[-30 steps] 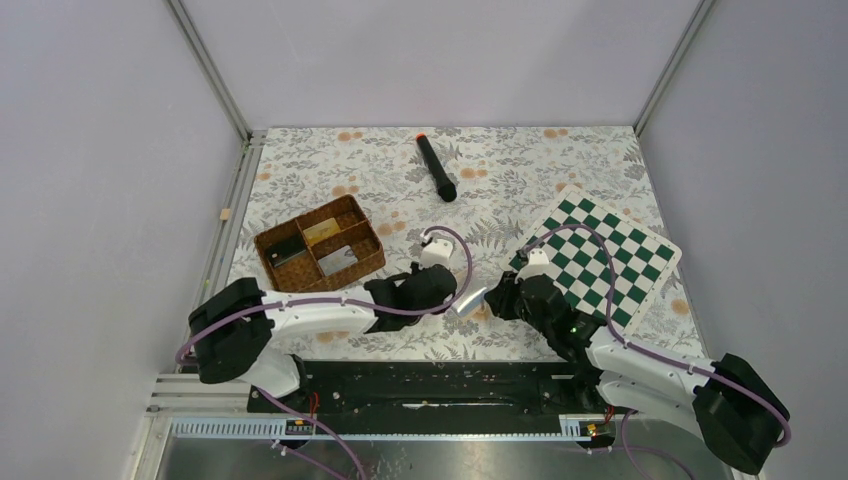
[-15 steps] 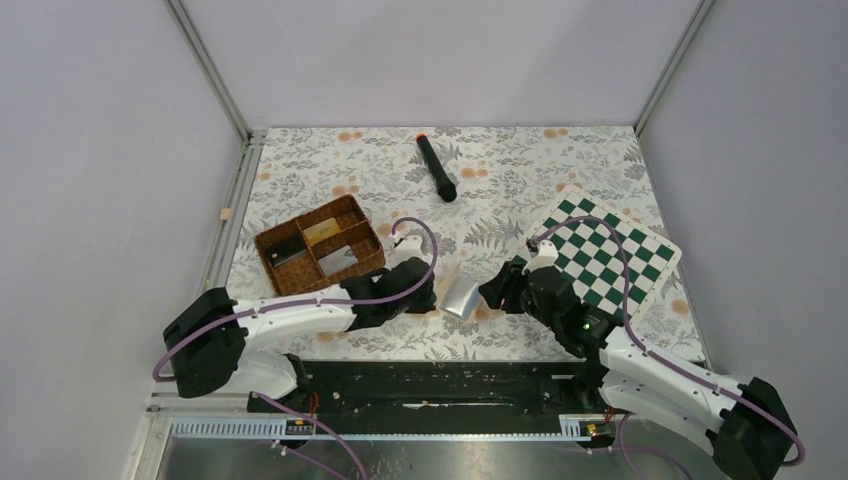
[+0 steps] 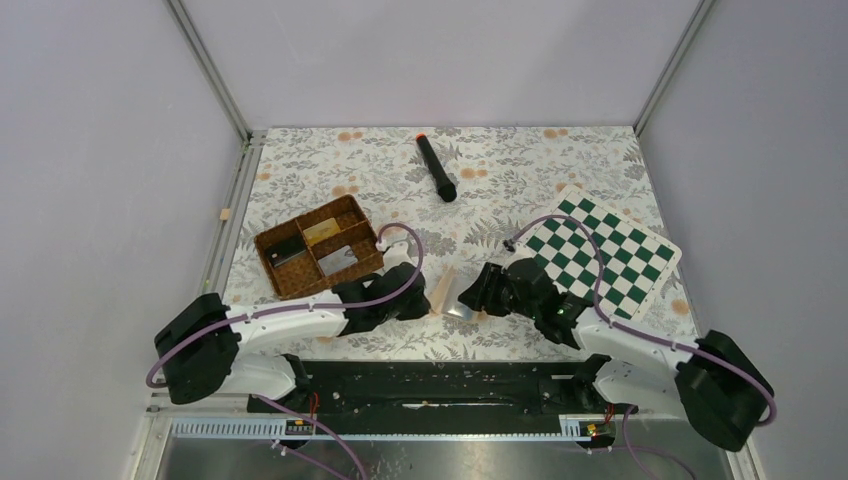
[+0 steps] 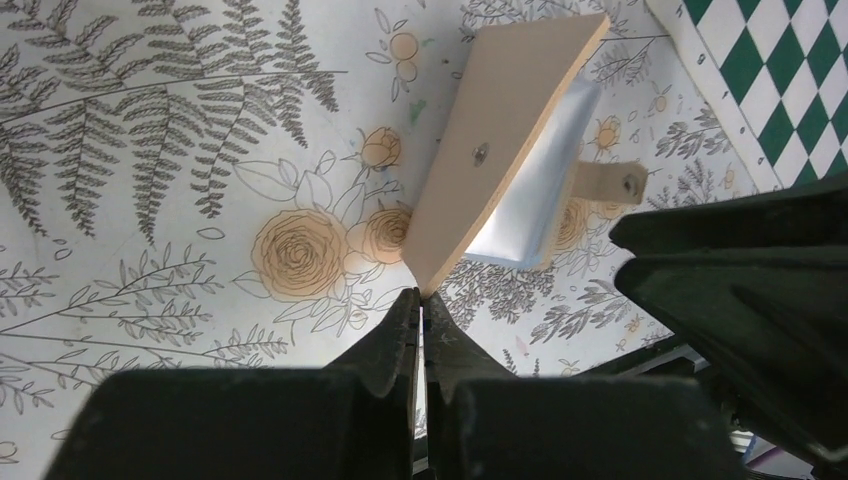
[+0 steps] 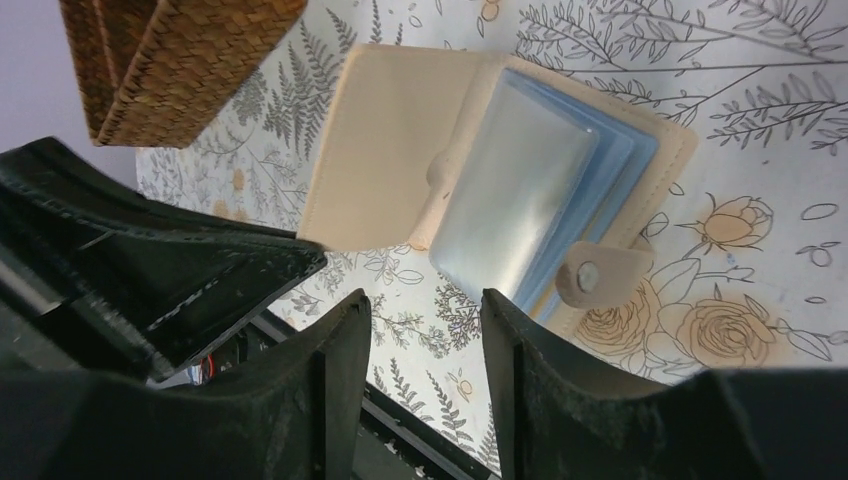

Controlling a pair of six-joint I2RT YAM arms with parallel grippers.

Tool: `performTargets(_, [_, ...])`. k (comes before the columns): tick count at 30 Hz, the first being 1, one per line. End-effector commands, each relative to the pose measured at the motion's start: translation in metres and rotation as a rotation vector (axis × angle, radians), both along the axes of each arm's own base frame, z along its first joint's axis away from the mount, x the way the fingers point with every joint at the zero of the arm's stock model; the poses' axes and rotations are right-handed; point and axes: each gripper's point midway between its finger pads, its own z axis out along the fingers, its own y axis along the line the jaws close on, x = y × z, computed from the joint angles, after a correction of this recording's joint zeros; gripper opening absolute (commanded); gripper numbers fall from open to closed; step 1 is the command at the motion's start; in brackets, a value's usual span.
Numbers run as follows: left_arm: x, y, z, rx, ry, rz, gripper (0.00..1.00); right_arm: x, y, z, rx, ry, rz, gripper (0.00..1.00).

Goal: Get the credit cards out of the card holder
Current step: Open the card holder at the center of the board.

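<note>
Right wrist view: the card holder (image 5: 385, 150) has been folded open, its cover pinched by the closed left gripper (image 4: 421, 302), plastic sleeves (image 5: 530, 190) bared beneath the half-open, empty right gripper (image 5: 425, 330)

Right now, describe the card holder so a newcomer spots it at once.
On the floral table, look near its front, between the left gripper and right gripper. The card holder is the open tan wallet the left gripper pinches; unlike the woven basket, it shows bluish sleeves.
</note>
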Motion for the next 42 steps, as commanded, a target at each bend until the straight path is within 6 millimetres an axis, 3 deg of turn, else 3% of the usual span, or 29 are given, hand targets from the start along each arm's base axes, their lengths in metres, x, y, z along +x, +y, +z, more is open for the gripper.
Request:
performTargets(1, [-0.005,0.005,0.0,-0.026,0.019,0.015,0.0,0.013,0.022,0.011,0.078,-0.007,0.016,0.52])
performTargets(6, [-0.009,0.02,-0.012,0.029,0.034,0.031,0.0,0.022,0.013,-0.008,-0.006,-0.015,-0.027,0.5])
performTargets(9, [-0.01,0.028,-0.019,0.073,0.034,0.031,0.0,0.025,0.006,-0.013,-0.048,-0.025,-0.042,0.44])
performTargets(17, [-0.011,0.034,-0.036,0.173,0.056,0.007,0.0,0.028,-0.007,-0.028,-0.132,-0.029,-0.067,0.45])
performTargets(22, [-0.015,0.032,-0.042,0.174,0.078,-0.012,0.24,0.025,-0.005,-0.041,-0.139,-0.011,-0.047,0.46])
performTargets(25, [-0.012,0.03,-0.03,0.154,0.052,-0.02,0.34,0.024,-0.005,-0.045,-0.148,-0.003,-0.038,0.45])
performTargets(30, [-0.003,0.019,0.008,0.149,-0.007,-0.076,0.38,0.025,-0.003,-0.044,-0.153,-0.012,-0.023,0.36])
performTargets(37, [-0.005,-0.013,0.077,-0.027,-0.079,-0.178,0.45,0.026,-0.002,-0.042,-0.159,-0.012,-0.016,0.35])
performTargets(42, [-0.014,-0.043,0.107,-0.173,-0.105,-0.305,0.45,0.026,0.0,-0.038,-0.145,-0.015,-0.012,0.35])
